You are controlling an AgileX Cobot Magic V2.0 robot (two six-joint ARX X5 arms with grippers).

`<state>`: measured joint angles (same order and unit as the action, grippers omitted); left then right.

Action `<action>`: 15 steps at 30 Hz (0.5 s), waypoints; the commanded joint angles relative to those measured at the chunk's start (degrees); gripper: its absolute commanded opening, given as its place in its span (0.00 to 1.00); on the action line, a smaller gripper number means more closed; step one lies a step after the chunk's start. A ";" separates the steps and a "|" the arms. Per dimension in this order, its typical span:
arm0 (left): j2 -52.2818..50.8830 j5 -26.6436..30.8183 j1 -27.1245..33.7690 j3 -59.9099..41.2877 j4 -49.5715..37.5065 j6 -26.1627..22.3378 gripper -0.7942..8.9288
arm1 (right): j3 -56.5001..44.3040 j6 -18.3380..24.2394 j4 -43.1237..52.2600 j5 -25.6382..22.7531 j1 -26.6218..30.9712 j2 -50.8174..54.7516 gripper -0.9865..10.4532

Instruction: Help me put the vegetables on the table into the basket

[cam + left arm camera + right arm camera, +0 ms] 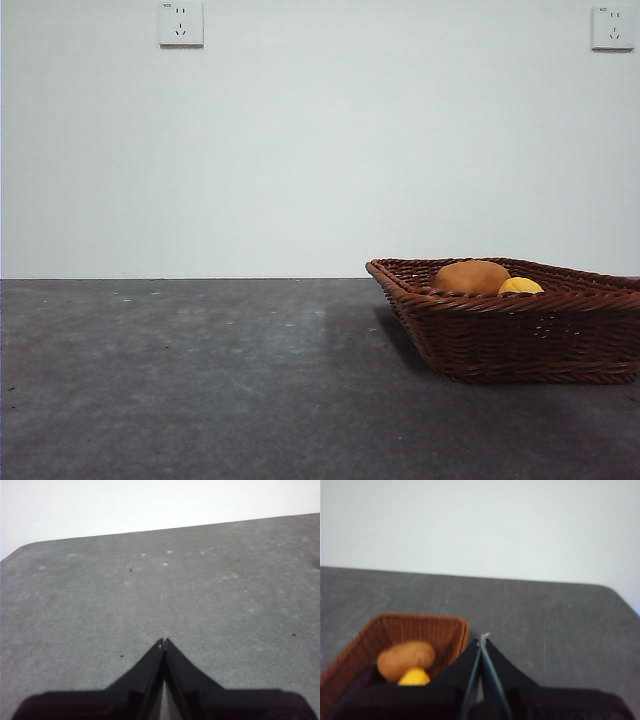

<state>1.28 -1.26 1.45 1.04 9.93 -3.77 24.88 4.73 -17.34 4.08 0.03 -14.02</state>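
Oval orange-brown potato and yellow corn cob lie touching inside the shallow brown woven wicker basket on the dark grey tabletop; left gripper closed, empty, over bare tabletop; right gripper closed, empty, well above the table, with the basket ahead to its left.

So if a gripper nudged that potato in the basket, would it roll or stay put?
The potato looks smooth and oval, so it would probably roll. It lies against the corn inside the basket, whose sloping woven sides would likely stop it. It looks firm, not fragile.

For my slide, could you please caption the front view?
Potato and corn cob resting in the wicker basket.
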 commanded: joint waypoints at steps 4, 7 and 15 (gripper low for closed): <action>-0.02 -0.28 0.15 -0.59 -0.37 0.61 0.08 | -10.03 -1.01 1.03 0.02 0.04 6.69 0.09; -0.02 -0.28 0.13 -0.59 -0.35 0.61 0.08 | -13.84 -1.99 0.98 0.02 0.04 9.42 0.09; -0.02 -0.28 0.15 -0.59 -0.37 0.61 0.08 | -20.26 -3.85 0.76 0.02 0.04 13.57 0.09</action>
<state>1.28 -1.26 1.45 1.04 9.91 -3.77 5.41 1.93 -17.02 4.08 0.03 -0.60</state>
